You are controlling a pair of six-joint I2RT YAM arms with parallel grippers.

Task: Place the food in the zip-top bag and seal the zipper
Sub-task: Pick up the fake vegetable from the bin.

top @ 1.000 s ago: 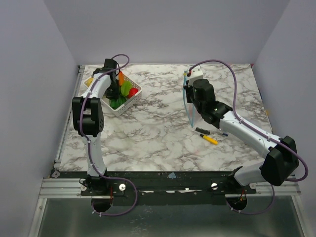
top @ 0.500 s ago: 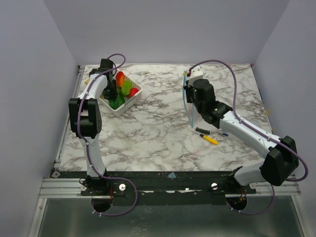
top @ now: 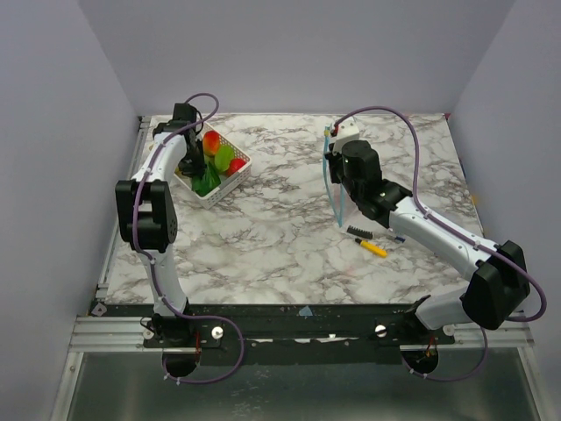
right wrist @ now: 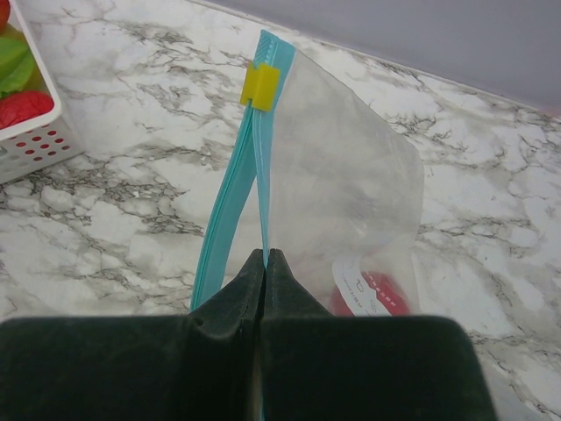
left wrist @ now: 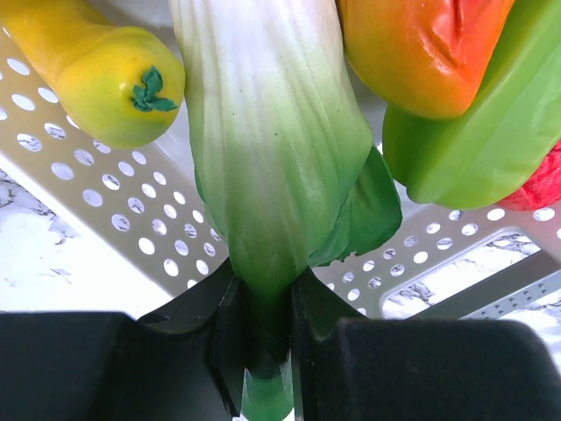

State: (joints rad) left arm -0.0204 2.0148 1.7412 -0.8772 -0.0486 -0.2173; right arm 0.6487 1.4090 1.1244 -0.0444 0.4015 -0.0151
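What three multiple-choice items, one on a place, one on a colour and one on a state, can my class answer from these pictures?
1. Where is the yellow-and-black pen? A on a shelf; B on the table; C in a cup.
2. What colour is the slider on the zipper of the zip-top bag? A yellow; B red; C black.
3. What is the left gripper doing? A standing open; B gripping the leafy vegetable; C holding the pen.
Key: 1 B, it lies on the marble; 2 A, the right wrist view shows a yellow clip on the teal strip; 3 B, its fingers clamp the green stem.
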